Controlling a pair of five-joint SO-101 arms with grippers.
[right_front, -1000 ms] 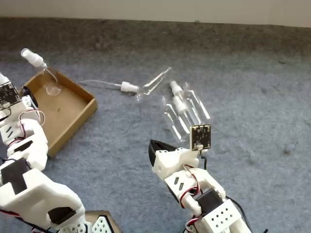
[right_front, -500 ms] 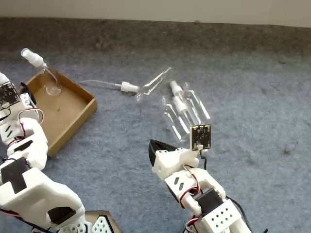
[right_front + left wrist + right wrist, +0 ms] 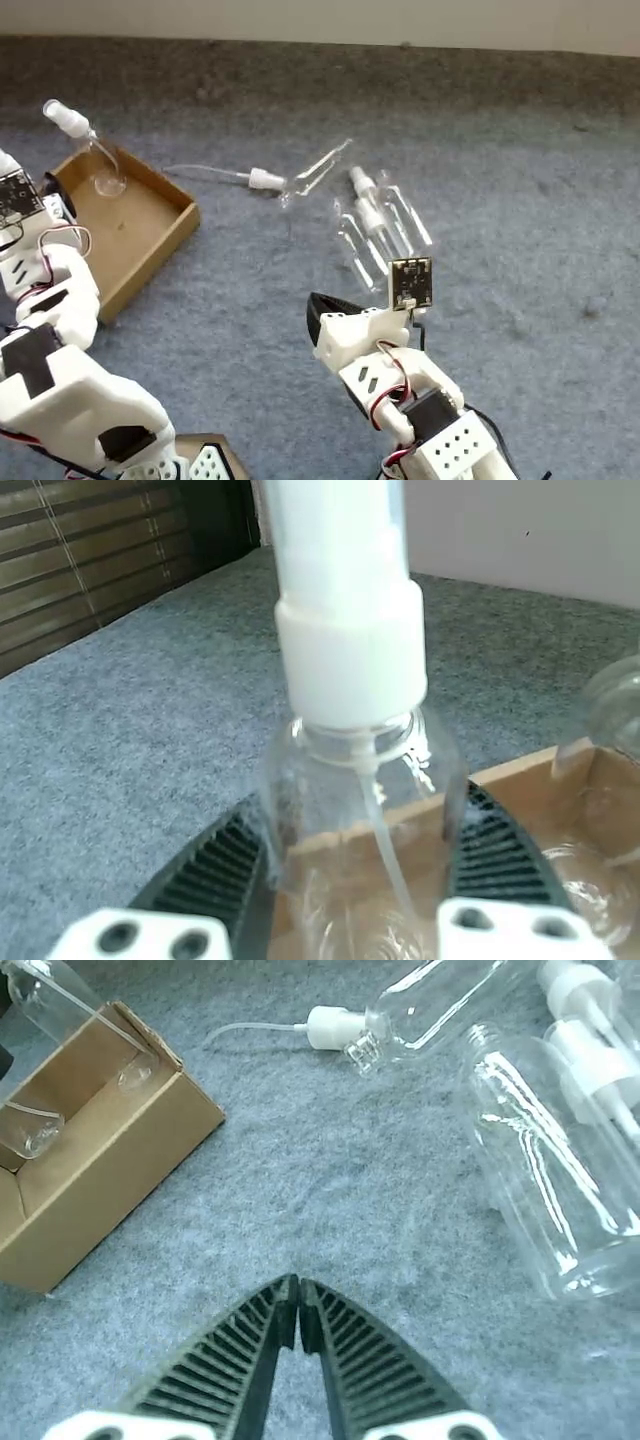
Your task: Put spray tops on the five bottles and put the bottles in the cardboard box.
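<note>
Carpet (image 3: 520, 180), cardboard box (image 3: 145, 228) (bottle (image 3: 101, 166) perhaps inside)

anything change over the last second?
Barely. The right gripper, shut and empty, slipped back a touch toward its own base. The left gripper stays shut on the capped bottle at the cardboard box. The loose bottles and the loose spray top on the carpet have not shifted.

The right gripper (image 3: 313, 298) has hardly moved over the grey carpet (image 3: 520, 200). Its wrist circuit board (image 3: 410, 282) has shifted a trace leftward.
</note>
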